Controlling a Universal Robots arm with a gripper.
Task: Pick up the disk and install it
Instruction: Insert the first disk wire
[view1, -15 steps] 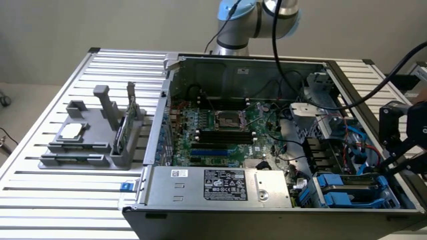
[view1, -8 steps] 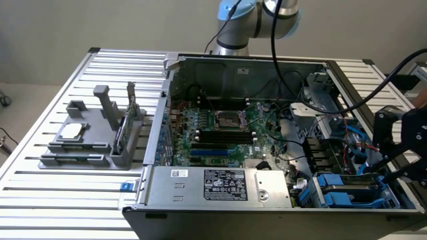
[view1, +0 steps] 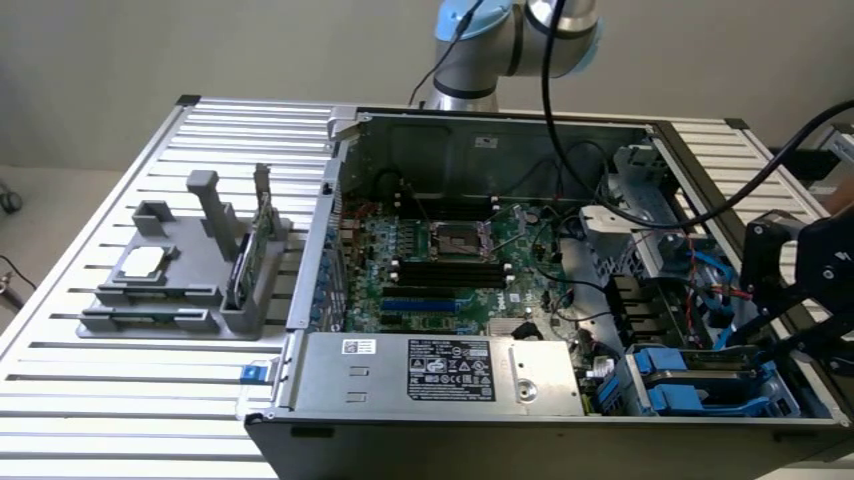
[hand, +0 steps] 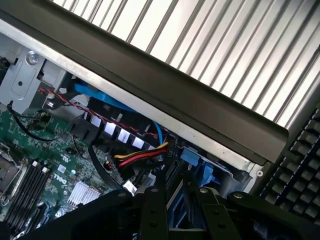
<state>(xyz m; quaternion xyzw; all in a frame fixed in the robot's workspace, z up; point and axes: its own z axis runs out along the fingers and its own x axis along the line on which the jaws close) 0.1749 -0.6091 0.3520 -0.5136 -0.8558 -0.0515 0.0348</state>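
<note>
While its jaws stand apart, our pincer (hand: 173, 187) hangs just above the disk (view1: 687, 388).
We find the disk (its blue carrier showing) sitting low in the computer case (view1: 534, 425), at the near corner on the exterior view's right, just beside the grey power supply (view1: 441, 372); the motherboard (view1: 441, 260) lies farther left.

Slatted metal table (view1: 107, 400) with grey tray (view1: 160, 312) and open computer case (view1: 481, 150).

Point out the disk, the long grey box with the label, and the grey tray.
the disk (view1: 671, 388): exterior view, on its blue carrier frame.
long grey box (view1: 547, 360): exterior view, on bare metal beside its label.
grey tray (view1: 147, 322): exterior view, on its front base edge.
</note>
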